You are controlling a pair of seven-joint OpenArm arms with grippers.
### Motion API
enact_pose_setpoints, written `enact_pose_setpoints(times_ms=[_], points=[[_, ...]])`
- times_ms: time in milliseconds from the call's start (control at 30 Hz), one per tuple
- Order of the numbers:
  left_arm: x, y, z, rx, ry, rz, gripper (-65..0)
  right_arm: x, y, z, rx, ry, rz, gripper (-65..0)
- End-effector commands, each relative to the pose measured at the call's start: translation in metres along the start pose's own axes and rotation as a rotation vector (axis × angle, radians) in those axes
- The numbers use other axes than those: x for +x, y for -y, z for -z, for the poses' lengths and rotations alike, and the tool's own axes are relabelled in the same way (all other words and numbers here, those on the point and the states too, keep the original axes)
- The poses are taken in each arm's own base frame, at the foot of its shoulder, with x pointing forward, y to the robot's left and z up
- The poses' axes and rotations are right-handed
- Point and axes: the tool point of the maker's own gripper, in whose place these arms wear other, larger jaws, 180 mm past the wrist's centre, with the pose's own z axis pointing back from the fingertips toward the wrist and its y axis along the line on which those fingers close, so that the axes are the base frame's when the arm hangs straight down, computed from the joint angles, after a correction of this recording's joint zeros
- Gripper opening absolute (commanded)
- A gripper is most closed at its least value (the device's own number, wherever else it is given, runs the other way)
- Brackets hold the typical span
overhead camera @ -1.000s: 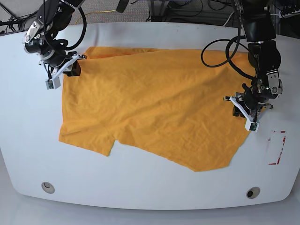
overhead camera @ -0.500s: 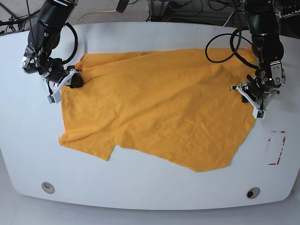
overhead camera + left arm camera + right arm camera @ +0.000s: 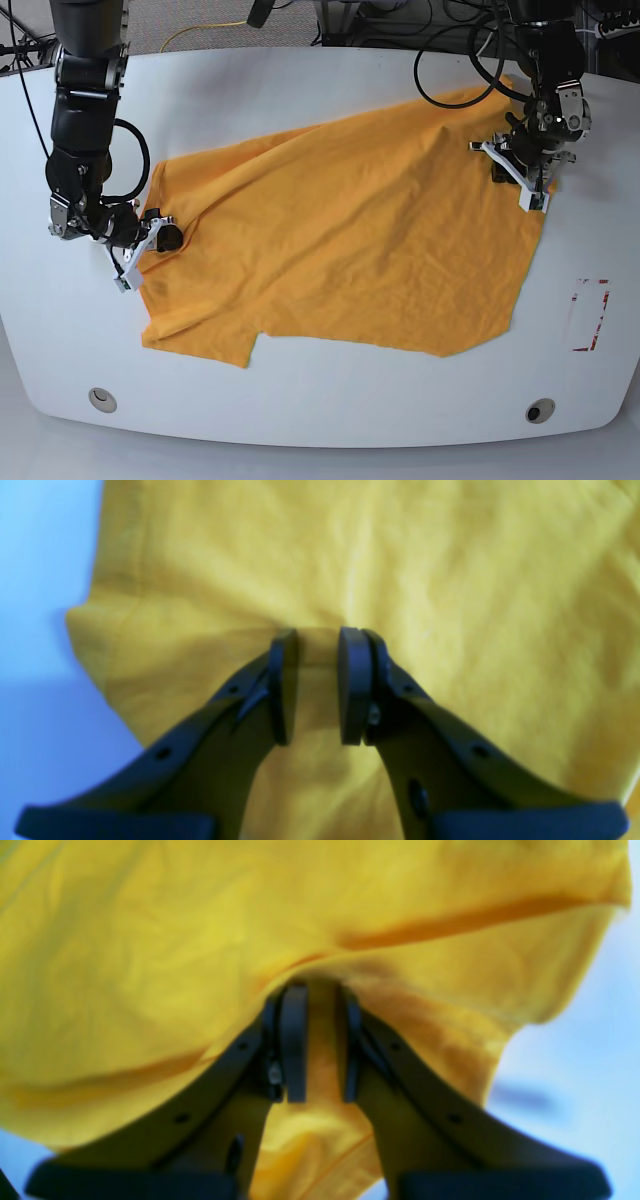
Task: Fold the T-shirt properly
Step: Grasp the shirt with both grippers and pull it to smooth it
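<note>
Turned a little on the table since a moment ago: one T-shirt (image 3: 340, 240), spread flat, wrinkled. Two grippers, left gripper (image 3: 520, 178) and right gripper (image 3: 150, 240), each clenched on a pinch of its cloth at opposite edges.

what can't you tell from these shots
- Base view: the fingertips of the right gripper and left gripper are too small to show their grip.
- Both wrist views: blurred; a bit of T-shirt sits between the pads, contact unclear.
- Base view: the shirt's neckline is nowhere visible, maybe folded under.
</note>
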Motion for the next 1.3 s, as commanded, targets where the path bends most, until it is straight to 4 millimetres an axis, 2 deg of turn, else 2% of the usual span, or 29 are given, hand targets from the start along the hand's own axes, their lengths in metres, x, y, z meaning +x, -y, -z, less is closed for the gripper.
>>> enact_pose_setpoints(times_ms=[0, 100, 133, 233, 267, 400, 533, 667, 767, 900, 1033, 1267], points=[[-0.021, -0.001, -0.005, 0.015, -0.087, -0.024, -53.1, 0.015, 0.008, 0.000, -0.031, -0.009, -0.028, -54.7], [-0.039, -0.008, -0.016, 0.038, -0.124, -0.052, -53.1, 0.029, 0.006, -0.002, -0.026, 0.013, -0.039, -54.5], [-0.039, -0.007, -0.019, 0.040, -0.119, -0.055, -53.1, 0.031, 0.005, -0.003, -0.024, 0.020, -0.042, -53.4], [-0.035, -0.005, -0.027, 0.047, -0.097, -0.041, -53.1, 0.045, 0.007, -0.015, -0.034, 0.070, -0.048, -45.3], [-0.033, -0.005, -0.030, 0.049, -0.089, -0.034, -53.1, 0.038, 0.010, -0.020, -0.044, 0.063, -0.037, -40.1], [-0.026, -0.005, -0.034, 0.055, -0.069, -0.021, -53.1, 0.027, 0.026, -0.052, -0.101, 0.106, 0.008, -28.4], [-0.023, -0.006, -0.033, 0.056, -0.063, -0.018, -53.1, 0.008, 0.030, -0.078, -0.158, 0.118, 0.035, -26.5], [-0.018, -0.006, -0.033, 0.056, -0.053, -0.015, -53.1, -0.022, 0.033, -0.099, -0.207, 0.103, 0.084, -26.5], [-0.011, -0.006, -0.031, 0.056, -0.037, -0.015, -53.1, -0.038, 0.027, -0.098, -0.184, 0.111, 0.131, -26.5], [-0.003, -0.006, -0.030, 0.055, -0.021, -0.012, -53.1, -0.061, 0.015, -0.086, -0.109, 0.105, 0.193, -26.5], [0.001, -0.006, -0.030, 0.056, -0.012, -0.011, -53.1, -0.069, -0.008, -0.071, -0.022, 0.134, 0.241, -26.8], [0.004, -0.015, -0.032, 0.073, -0.013, 0.010, -53.1, -0.070, -0.041, -0.046, 0.063, 0.142, 0.272, -27.1]])
